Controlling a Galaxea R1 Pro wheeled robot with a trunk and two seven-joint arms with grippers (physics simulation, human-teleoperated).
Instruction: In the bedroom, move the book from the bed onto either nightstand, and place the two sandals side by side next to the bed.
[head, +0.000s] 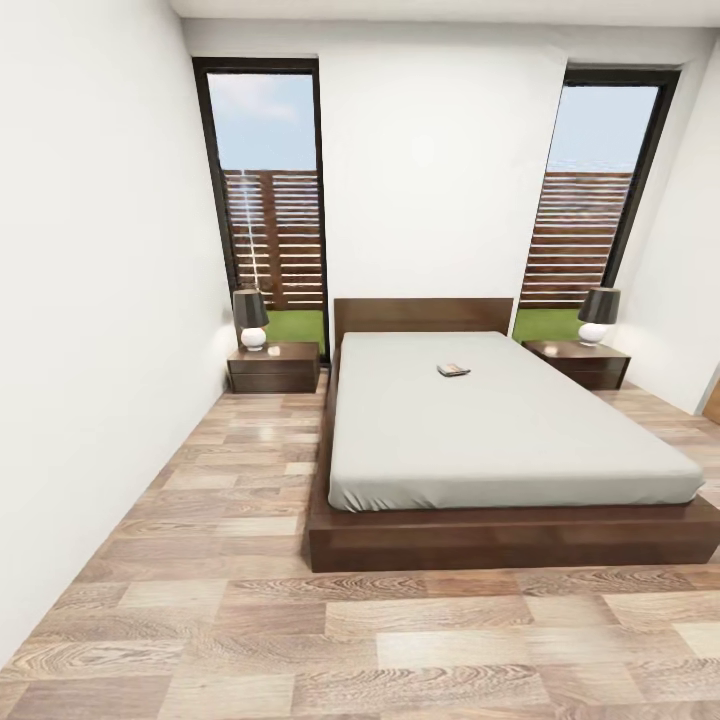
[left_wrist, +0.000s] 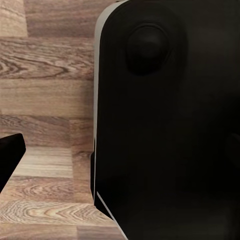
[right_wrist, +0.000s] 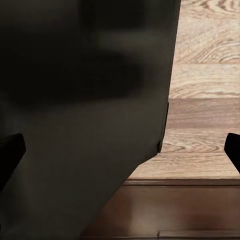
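The bed (head: 500, 430), with a dark brown frame and an off-white mattress, stands ahead against the far wall. The book (head: 453, 370) lies flat on the mattress near the headboard. A nightstand (head: 273, 367) stands at the bed's left and another nightstand (head: 578, 362) at its right, each with a lamp on it. The sandals are out of view. My left gripper (left_wrist: 120, 155) hangs over the plank floor beside my dark body, one fingertip (left_wrist: 10, 155) showing far out at the side. My right gripper (right_wrist: 120, 152) is open and empty, its fingertips (right_wrist: 10, 152) wide apart.
Lamps (head: 250, 318) (head: 598, 315) take up part of each nightstand top. Tall windows (head: 268, 200) flank the headboard. A white wall (head: 90, 330) runs close along the left, leaving a strip of wood floor (head: 250, 480) beside the bed. A dark brown wooden surface (right_wrist: 175, 210) lies under the right gripper.
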